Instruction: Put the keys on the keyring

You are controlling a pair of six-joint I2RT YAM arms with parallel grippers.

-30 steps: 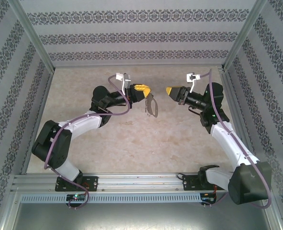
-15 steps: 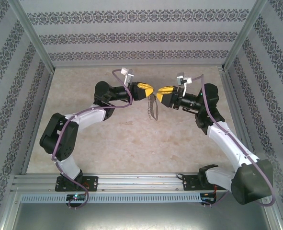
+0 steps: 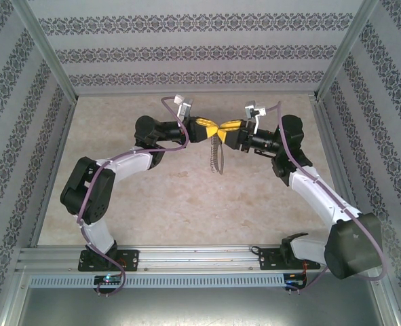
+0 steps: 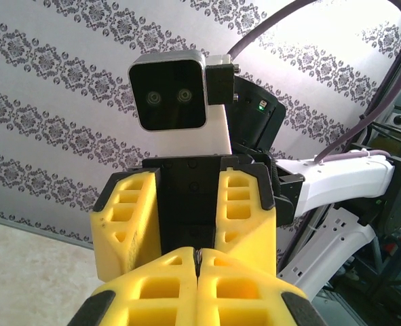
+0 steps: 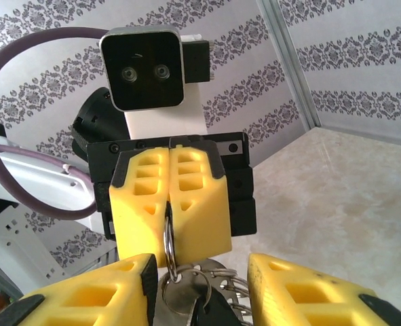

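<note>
The left gripper (image 5: 168, 210) is clamped tight, and a thin silver ring of the keyring (image 5: 176, 285) runs up into the seam between its fingers. The rest of the bunch hangs free below, clear of the table (image 3: 186, 204), mid-scene towards the far side. The right gripper (image 3: 222, 128) faces it tip to tip, jaws partly spread either side of the dangling bunch, gripping nothing that I can see. A dark piece low in the bunch looks like the key (image 5: 210, 312) by its black head; whether it is already threaded I cannot tell.

I judge the lot light, hard and slick — stiff in each part, but loose and swinging at the links. The flat grey loop is best pinched across its faces, and the key by its plastic head, not the blade.
</note>
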